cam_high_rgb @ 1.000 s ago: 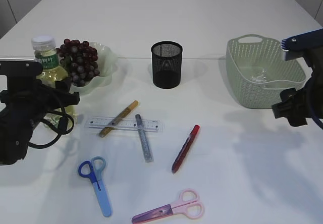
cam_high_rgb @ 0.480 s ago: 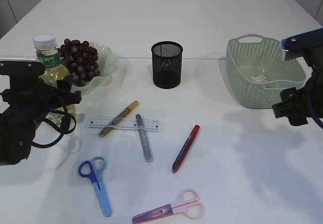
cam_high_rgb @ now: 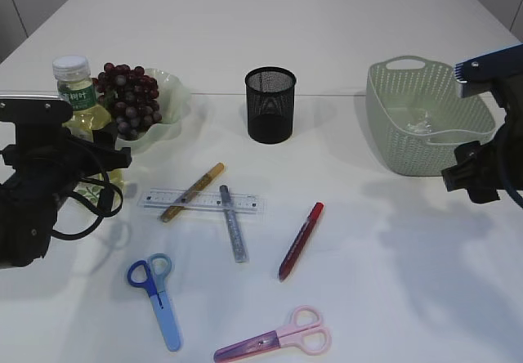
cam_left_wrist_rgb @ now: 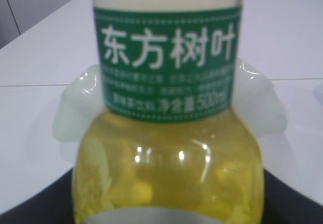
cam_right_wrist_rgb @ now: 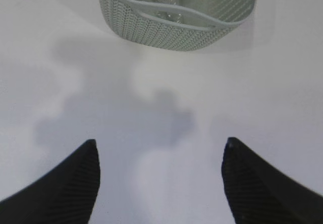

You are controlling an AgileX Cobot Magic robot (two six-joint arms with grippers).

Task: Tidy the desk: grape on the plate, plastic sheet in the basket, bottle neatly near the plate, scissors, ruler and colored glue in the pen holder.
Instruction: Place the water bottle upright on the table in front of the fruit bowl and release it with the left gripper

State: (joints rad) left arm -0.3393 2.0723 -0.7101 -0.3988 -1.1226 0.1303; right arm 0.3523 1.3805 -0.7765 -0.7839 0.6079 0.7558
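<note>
My left gripper (cam_left_wrist_rgb: 166, 199) is shut on the bottle (cam_left_wrist_rgb: 166, 133) of yellow drink, upright next to the pale green plate (cam_high_rgb: 173, 93) that holds the grapes (cam_high_rgb: 127, 101). The bottle also shows in the exterior view (cam_high_rgb: 78, 101). My right gripper (cam_right_wrist_rgb: 160, 153) is open and empty above bare table in front of the basket (cam_right_wrist_rgb: 166, 32). The plastic sheet (cam_high_rgb: 421, 123) lies inside the basket. A ruler (cam_high_rgb: 245, 205), gold glue (cam_high_rgb: 194, 191), silver glue (cam_high_rgb: 233, 224), red glue (cam_high_rgb: 301, 240), blue scissors (cam_high_rgb: 159, 298) and pink scissors (cam_high_rgb: 274, 340) lie on the table.
The black mesh pen holder (cam_high_rgb: 270, 105) stands at the middle back and looks empty. The green basket (cam_high_rgb: 392, 142) stands at the right. The gold glue lies across the ruler, and the silver glue crosses it too.
The bottle and my left gripper have shifted very slightly towards the plate. My right arm has stayed still.
</note>
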